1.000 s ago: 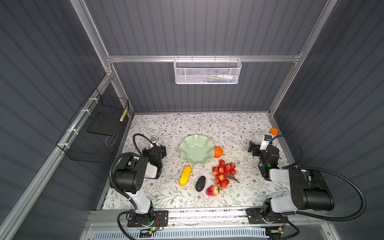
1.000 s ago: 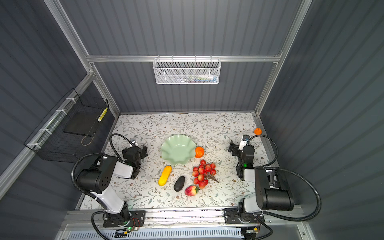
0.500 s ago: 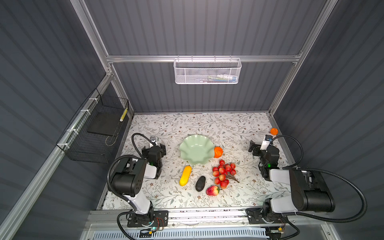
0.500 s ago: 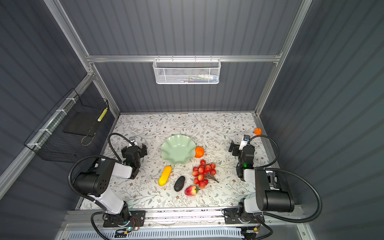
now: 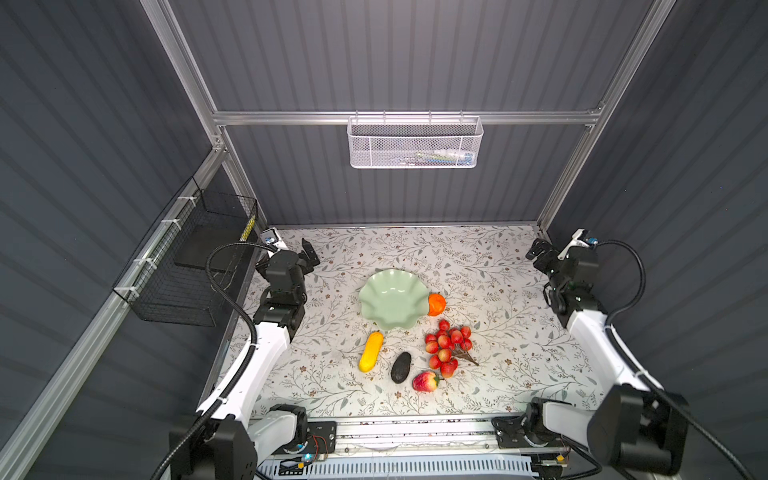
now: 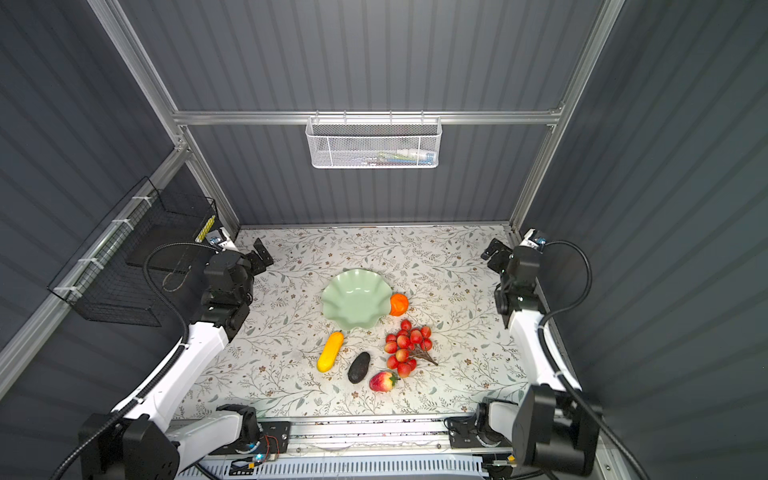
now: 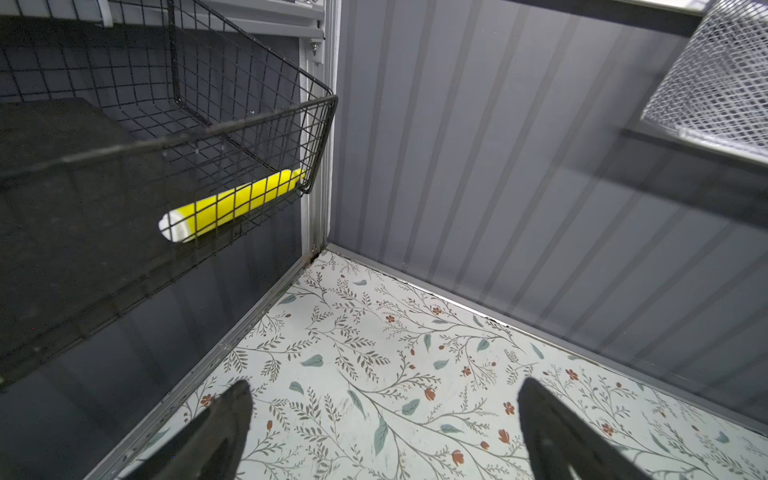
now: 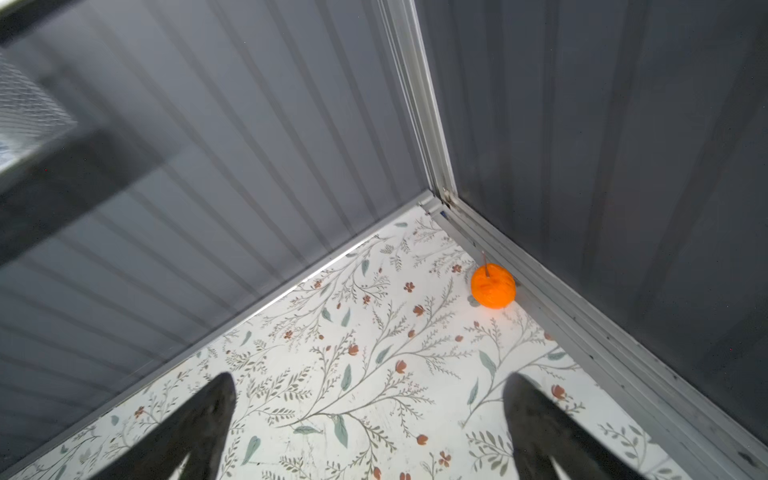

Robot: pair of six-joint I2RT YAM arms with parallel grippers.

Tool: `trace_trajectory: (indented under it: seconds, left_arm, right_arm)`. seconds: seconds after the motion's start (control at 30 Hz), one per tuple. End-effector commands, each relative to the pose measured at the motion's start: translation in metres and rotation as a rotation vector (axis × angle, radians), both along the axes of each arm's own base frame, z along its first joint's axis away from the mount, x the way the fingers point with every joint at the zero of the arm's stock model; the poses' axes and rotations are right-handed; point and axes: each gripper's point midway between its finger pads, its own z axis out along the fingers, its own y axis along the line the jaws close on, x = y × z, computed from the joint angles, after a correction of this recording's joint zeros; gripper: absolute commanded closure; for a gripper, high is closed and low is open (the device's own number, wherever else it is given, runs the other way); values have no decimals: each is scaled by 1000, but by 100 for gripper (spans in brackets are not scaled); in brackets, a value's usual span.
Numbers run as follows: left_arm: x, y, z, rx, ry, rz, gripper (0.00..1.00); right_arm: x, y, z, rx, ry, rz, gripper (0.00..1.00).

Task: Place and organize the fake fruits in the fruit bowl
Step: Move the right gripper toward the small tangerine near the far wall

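The pale green fruit bowl (image 5: pixel 392 299) stands empty mid-table, with the larger orange fruit (image 5: pixel 436 304) touching its right rim. In front lie the long yellow fruit (image 5: pixel 371 351), dark avocado (image 5: pixel 401 367), red strawberry-like fruit (image 5: pixel 424 381) and the bunch of small red fruits (image 5: pixel 446 345). The small orange (image 8: pixel 493 286) sits against the right wall near the back corner, hidden by the right arm in both top views. My left gripper (image 7: pixel 382 395) hangs open and empty over the back left of the table. My right gripper (image 8: pixel 368 386) is open and empty, short of the small orange.
A black wire basket (image 5: pixel 195 266) holding a yellow tube (image 7: pixel 237 203) hangs on the left wall beside the left arm. A white mesh basket (image 5: pixel 413 143) hangs on the back wall. Grey walls close in the floral table (image 5: pixel 478 266) on three sides.
Both arms have lifted and reached toward the back corners, the left gripper toward the back left, the right toward the back right. Both stayed open. The fruits and bowl have not moved.
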Motion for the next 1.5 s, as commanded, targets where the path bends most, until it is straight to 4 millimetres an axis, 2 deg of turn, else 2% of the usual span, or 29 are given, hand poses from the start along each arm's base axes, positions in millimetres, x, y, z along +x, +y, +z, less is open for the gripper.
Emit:
trace_trajectory:
  seconds: [0.0, 0.1, 0.2, 0.23, 0.6, 0.83, 1.2, 1.47]
  left_arm:
    - [-9, -17, -12, 16, 144, -112, 0]
    - [-10, -22, -4, 48, 199, -148, 0]
    - [-11, -23, -4, 59, 227, -159, 0]
    - [-13, -23, -4, 58, 229, -163, 0]
    - [-25, -20, -8, 102, 231, -170, 0]
    - [-24, -22, -12, 100, 238, -178, 0]
    - [-15, -30, -28, 90, 290, -216, 0]
    - [-12, -28, -35, 96, 312, -210, 0]
  right_arm:
    - [5, -9, -54, 114, 308, 7, 1]
    - [22, -39, -62, 144, 386, -61, 1]
    - [38, -61, -62, 147, 391, -94, 1]
    - [45, -66, -60, 150, 382, -89, 1]
    - [94, -116, -94, 161, 536, -122, 4]
    - [105, -129, -118, 151, 604, -128, 7]
    - [113, -133, -154, 172, 668, -137, 16]
    - [117, -134, -180, 188, 706, -137, 21]
